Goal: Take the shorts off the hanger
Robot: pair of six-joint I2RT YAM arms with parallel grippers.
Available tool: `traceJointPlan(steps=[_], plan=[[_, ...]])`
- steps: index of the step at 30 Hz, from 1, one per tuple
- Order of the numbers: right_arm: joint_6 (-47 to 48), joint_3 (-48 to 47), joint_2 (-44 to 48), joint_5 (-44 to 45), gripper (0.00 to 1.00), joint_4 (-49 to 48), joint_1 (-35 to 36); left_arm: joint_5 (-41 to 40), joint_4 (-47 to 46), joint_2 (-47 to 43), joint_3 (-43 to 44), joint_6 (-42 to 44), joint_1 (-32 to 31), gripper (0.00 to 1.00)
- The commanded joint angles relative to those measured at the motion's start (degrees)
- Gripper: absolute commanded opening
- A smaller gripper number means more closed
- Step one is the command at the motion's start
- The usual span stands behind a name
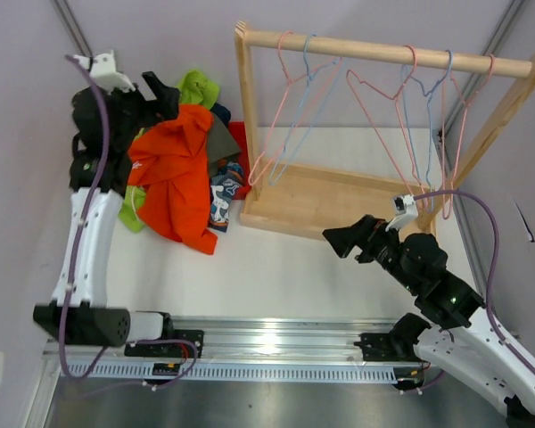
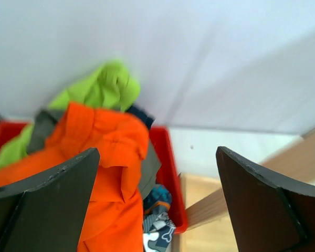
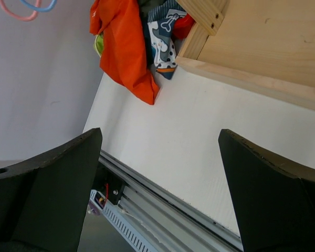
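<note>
Pale lilac walls close in round your white table. Wooden rack stands at 1 o'clock in the top view, its pink and blue hangers bare. Shorts heaped at 10 o'clock, orange on top, spilling from a red bin onto the table. Left gripper hangs above the heap, jaws wide, holding nothing. Right gripper, at 4 o'clock by the rack's base, likewise spread and empty.

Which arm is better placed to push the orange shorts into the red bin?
Left, likely: the left fingers, open, hover over the orange shorts; the right fingers sit across by the rack.
</note>
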State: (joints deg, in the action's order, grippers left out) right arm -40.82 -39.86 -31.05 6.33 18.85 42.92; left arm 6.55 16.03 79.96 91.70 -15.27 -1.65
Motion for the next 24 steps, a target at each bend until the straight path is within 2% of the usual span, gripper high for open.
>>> traceJointPlan(steps=[1,3,4,6,7,9,11,12,14,16,18,19,22,24], plan=[[2.32,-3.65,0.37,2.99,0.99,1.97,0.24,2.58,4.26,-8.75,-1.68,1.03,0.07,0.99],[3.11,-4.09,0.9,3.16,0.99,3.2,0.24,3.64,4.53,-16.22,-5.28,0.85,-0.02,0.99],[3.55,-4.09,1.34,3.34,0.99,3.64,0.24,3.74,4.62,-19.2,-12.53,0.07,-0.02,0.99],[4.69,-3.83,3.18,3.69,0.99,4.87,0.24,4.96,3.57,-29.04,-18.2,-1.77,-0.02,0.99],[4.96,-3.83,3.8,5.0,0.99,5.75,0.24,5.66,3.39,-32.29,-27.01,-2.57,-0.02,0.99],[6.01,-3.65,6.43,5.71,1.0,7.25,0.33,7.86,2.78,-41.76,-34.7,-3.54,-0.11,0.99],[6.63,-2.95,9.49,8.25,0.99,8.91,0.33,8.13,4.43,-47.24,-42.53,-4.68,-0.11,0.99],[6.63,-2.6,10.65,9.83,1.0,9.44,0.24,8.39,5.14,-52.23,-43.96,-4.77,-0.11,0.99],[6.8,-1.54,14.41,15.01,0.99,11.11,0.24,8.22,6.72,-56.65,-49.3,-4.86,-0.11,0.99],[6.54,-0.23,16.97,20.44,1.0,12.17,0.15,7.26,7.69,-61.48,-51.52,-4.07,-0.11,0.99],[6.46,0.65,20.56,23.71,0.99,14.27,0.15,5.85,9.36,-62.56,-50.92,-3.73,-0.28,0.99],[4.54,1.0,21.72,28.26,0.99,14.89,0.59,5.93,9.46,-62.56,-50.31,-3.37,-0.28,0.99],[4.79,0.23,25.06,33.72,0.99,16.29,0.59,3.05,13.66,-59.5,-47.94,0.22,-0.28,0.99],[5.04,-1.18,24.9,35.4,0.99,17.0,0.59,3.03,12.98,-59.22,-48.63,0.06,-0.28,0.99]])
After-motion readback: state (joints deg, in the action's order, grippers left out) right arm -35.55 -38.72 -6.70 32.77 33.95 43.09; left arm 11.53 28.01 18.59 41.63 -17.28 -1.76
